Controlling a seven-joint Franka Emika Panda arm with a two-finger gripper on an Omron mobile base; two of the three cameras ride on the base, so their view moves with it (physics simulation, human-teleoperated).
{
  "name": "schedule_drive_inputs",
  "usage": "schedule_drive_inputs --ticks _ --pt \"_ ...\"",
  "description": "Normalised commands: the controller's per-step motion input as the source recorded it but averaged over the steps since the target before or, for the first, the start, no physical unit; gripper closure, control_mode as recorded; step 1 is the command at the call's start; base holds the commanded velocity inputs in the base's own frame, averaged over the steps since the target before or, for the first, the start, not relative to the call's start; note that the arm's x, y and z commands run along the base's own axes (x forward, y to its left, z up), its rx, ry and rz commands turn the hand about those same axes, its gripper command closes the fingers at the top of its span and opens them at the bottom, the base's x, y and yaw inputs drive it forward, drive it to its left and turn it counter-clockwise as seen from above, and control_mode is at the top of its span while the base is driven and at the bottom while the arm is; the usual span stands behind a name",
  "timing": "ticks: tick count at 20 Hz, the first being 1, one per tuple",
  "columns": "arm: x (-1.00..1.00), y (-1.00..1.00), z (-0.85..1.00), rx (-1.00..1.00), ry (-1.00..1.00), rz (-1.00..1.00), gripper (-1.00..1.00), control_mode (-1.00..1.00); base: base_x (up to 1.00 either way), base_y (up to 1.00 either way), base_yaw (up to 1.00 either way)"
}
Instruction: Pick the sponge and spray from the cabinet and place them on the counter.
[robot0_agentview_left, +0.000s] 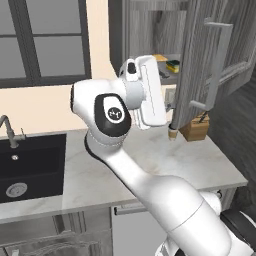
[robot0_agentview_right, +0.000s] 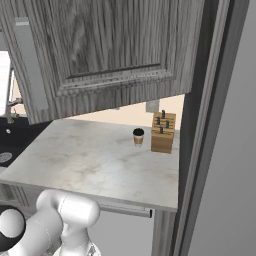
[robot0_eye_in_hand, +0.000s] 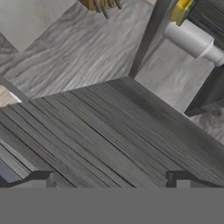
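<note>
Sponge (robot0_agentview_left: 173, 65) sits on the cabinet (robot0_agentview_left: 150, 30) shelf, probably light and squashy; my spread pincer (robot0_eye_in_hand: 112, 181) should pinch its sides.

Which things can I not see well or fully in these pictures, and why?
- Spray: hand view, nozzle cut off by the right edge.
- Sponge: left base view, small, partly behind the open cabinet door.
- Gripper: hand view, only the dark fingertips show, wide apart.
</note>
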Motion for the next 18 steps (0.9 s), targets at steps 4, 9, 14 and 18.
schedule_drive_inputs --ticks 4,9,14,18 --pt "0.0 -0.19 0.0 -0.09 0.0 -0.15 -1.0 -1.0 0.0 0.0 0.0" --pt "-0.02 -0.19 0.06 -0.1 0.0 -0.13 -1.0 -1.0 0.0 0.0 0.0" --pt "-0.16 -0.29 0.09 -0.09 -0.01 -0.07 -1.0 -1.0 0.0 0.0 0.0" --pt "-0.11 -0.46 -0.02 0.0 -0.01 -0.05 -1.0 -1.0 0.0 0.0 0.0"
